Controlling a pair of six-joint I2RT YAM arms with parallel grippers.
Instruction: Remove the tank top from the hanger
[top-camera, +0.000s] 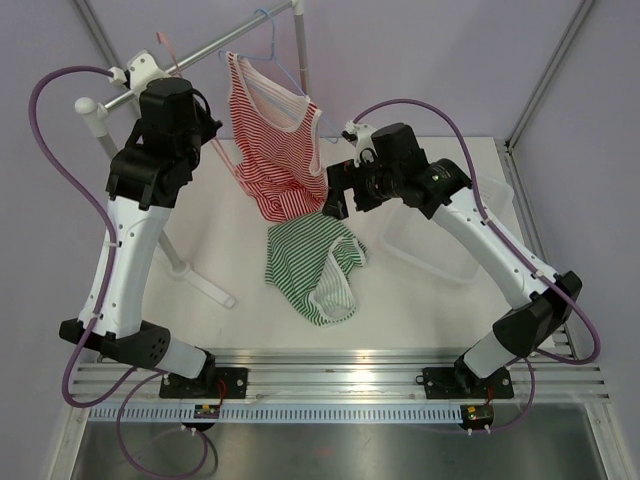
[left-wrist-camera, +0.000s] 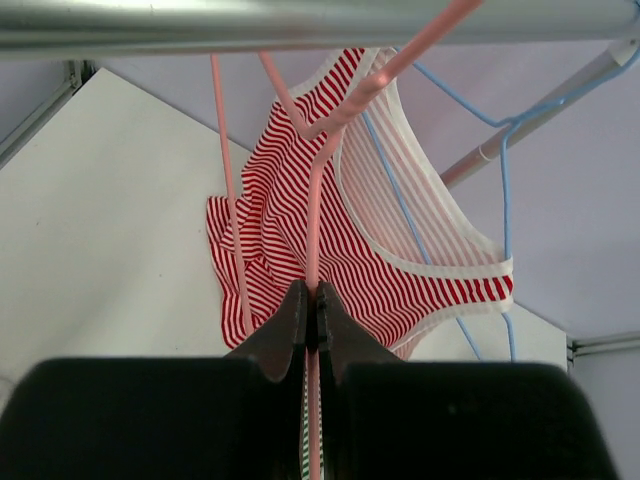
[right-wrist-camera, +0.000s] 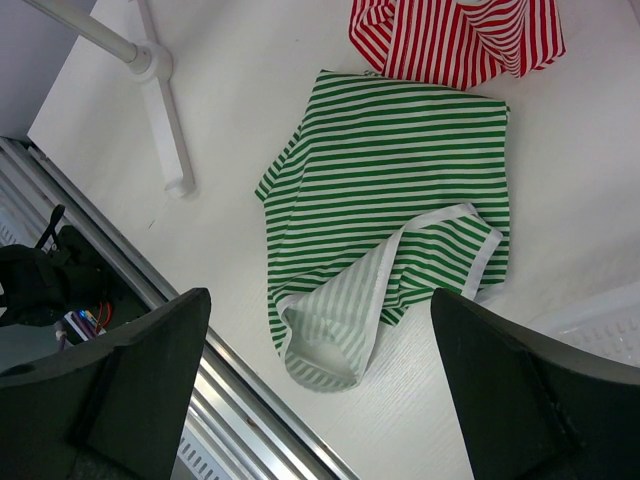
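Below the rail (top-camera: 215, 45), the red striped tank top (top-camera: 270, 130) hangs with its straps up among the hangers. Its lower end droops to the table (top-camera: 225, 235), where it appears to touch down. The garment is not yet off.

**Progress:** A green striped tank top (top-camera: 310, 265) lies crumpled flat on the table, down from the rail and just beside the red hem. If it belongs to the same job, that part looks complete. The red one is what is left.

**Left gripper (left-wrist-camera: 310, 310):** Closed tight on the lower wire of the pink hanger (left-wrist-camera: 312, 220), just beneath the rail. The red top hangs directly beyond the fingertips, but the pink wire runs through none of its straps. A blue hanger (left-wrist-camera: 505, 190) also passes behind the neckline, further along the rail. The blue hanger carries the weight.

**Right gripper (top-camera: 335, 203):** Jaws spread wide and holding nothing. It sits well down from the rail, close beside the red top's lower end, and its camera looks onto the green top.

**Assessment:** With the blue hanger not held, the remaining work is likely to be taking hold of the red fabric and drawing the straps clear of the wire.
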